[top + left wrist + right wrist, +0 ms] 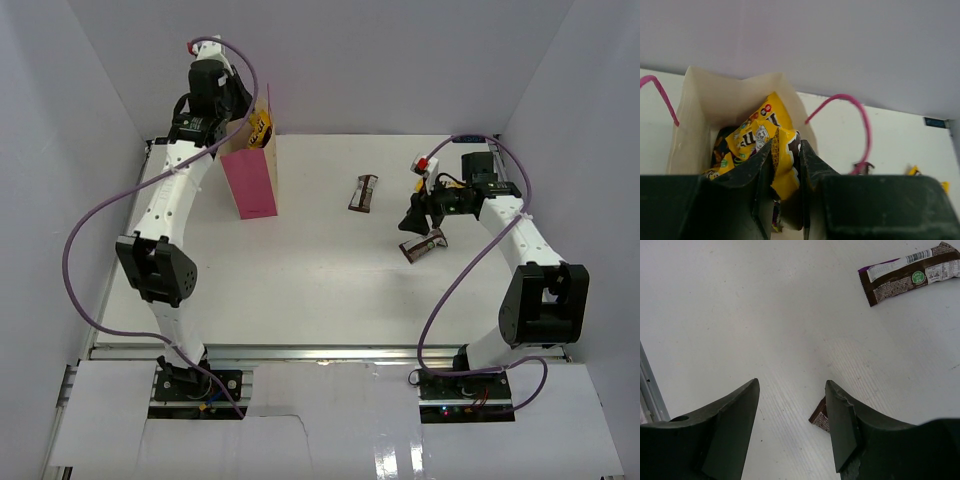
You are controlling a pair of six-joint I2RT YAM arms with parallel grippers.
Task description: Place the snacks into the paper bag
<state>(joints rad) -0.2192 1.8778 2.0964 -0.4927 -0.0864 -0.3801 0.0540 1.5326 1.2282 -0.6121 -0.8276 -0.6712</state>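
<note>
The pink paper bag stands upright at the back left; its cream inside shows in the left wrist view, with yellow packets lying in it. My left gripper hovers over the bag's mouth, shut on a yellow candy packet. My right gripper is open and empty above the table at the right. A dark brown bar lies just beside its right finger, partly hidden. Another brown bar lies mid-table.
White walls close in the table on three sides. A small red-and-white thing is fixed to the right arm's wrist. The bag's thin pink handles loop up beside my left gripper.
</note>
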